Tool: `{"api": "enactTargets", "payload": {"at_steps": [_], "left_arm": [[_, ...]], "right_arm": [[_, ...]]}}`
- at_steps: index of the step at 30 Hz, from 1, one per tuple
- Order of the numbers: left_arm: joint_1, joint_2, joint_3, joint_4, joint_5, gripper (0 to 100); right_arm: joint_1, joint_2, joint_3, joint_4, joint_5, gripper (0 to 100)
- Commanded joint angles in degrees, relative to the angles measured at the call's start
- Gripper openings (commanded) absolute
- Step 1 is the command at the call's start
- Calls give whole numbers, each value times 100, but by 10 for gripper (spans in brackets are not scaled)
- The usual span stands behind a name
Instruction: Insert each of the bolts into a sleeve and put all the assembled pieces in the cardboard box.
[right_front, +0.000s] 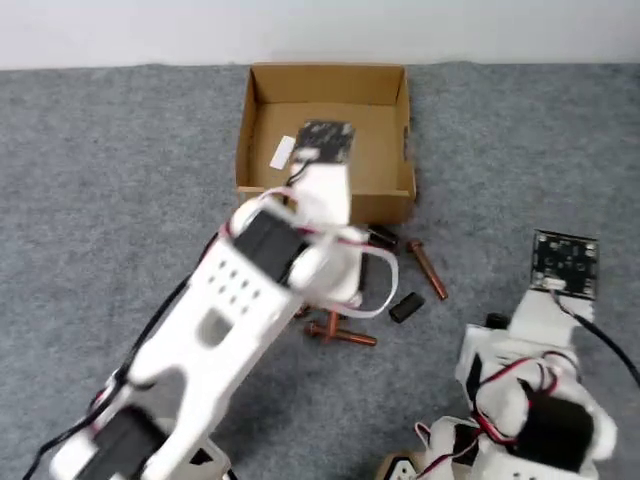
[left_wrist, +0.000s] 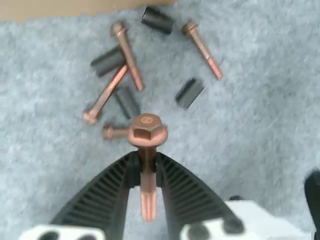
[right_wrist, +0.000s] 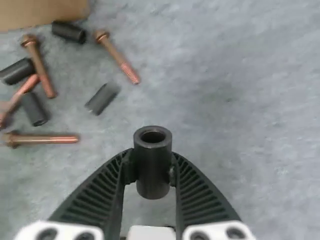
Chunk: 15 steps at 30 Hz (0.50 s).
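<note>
My left gripper (left_wrist: 147, 167) is shut on a copper bolt (left_wrist: 147, 134), held by the shank with its hex head past the fingertips, above the carpet. Below it lie several loose bolts (left_wrist: 127, 55) and black sleeves (left_wrist: 189, 92). My right gripper (right_wrist: 152, 172) is shut on a black sleeve (right_wrist: 152, 150), with the open bore facing the camera. Beyond it lie loose bolts (right_wrist: 117, 55) and sleeves (right_wrist: 102, 97). In the high view the left arm (right_front: 250, 290) stretches toward the front of the cardboard box (right_front: 250, 130), and the right arm (right_front: 530, 380) sits at the lower right.
The parts pile lies on grey carpet just in front of the box: a bolt (right_front: 427, 268), another bolt (right_front: 345, 335) and a sleeve (right_front: 405, 307) show beside the left arm. A white label (right_front: 283, 152) lies in the box. Open carpet spreads to the right.
</note>
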Motion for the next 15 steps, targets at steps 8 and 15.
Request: {"api": "enactTargets", "payload": {"at_steps": [8,15], "left_arm": [[-35,-3675,3600,-1723,-97,4],[-633,-5187,4549,-2400,-642,4]], "right_arm": [[-2633,-479,1020,-1710,-1793,9],[-3275,-752,1582,-2387,-1793,9]]}}
